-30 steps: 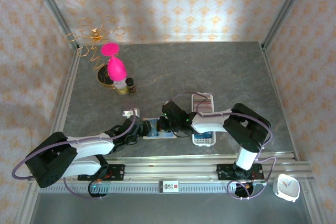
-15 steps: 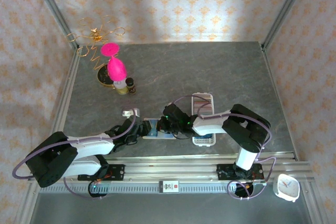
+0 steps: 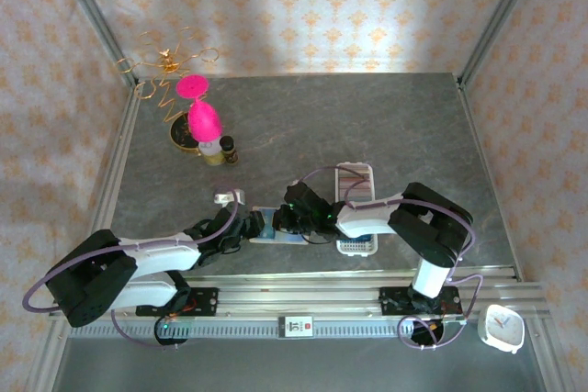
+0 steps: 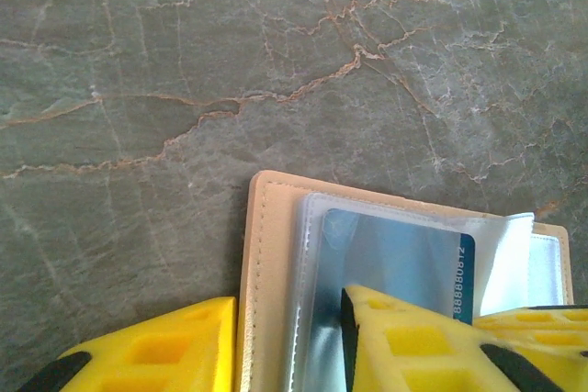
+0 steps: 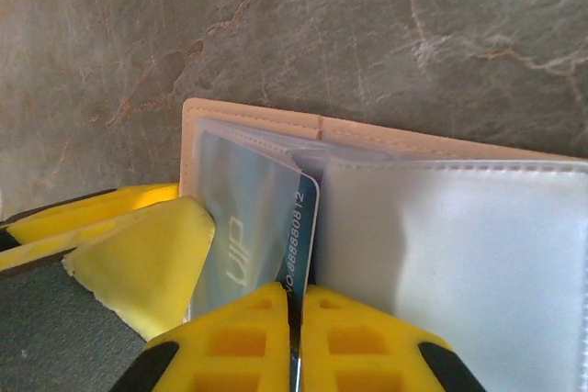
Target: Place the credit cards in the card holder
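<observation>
The tan card holder [image 4: 266, 254] lies open on the table near the front edge [image 3: 276, 227], its clear sleeves up [image 5: 276, 121]. A blue credit card [image 5: 243, 218] with white digits sits mostly inside the left sleeve [image 4: 404, 259]. My right gripper [image 5: 296, 293] is shut on that card's outer edge, reaching in from the right [image 3: 287, 220]. My left gripper [image 4: 289, 305] rests part open on the holder's left flap, one finger outside the tan edge and one on the sleeve [image 3: 246, 227]. More credit cards lie in the white tray [image 3: 356, 197].
A pink goblet [image 3: 202, 117], small bottles [image 3: 225, 149] and a gold wire stand [image 3: 165, 61] stand at the back left. A small white object [image 3: 228, 196] lies just behind the left gripper. A white clock [image 3: 502, 328] sits off the table at the front right.
My right gripper has stayed in place at the blue card. The left arm has stayed in place on the holder.
</observation>
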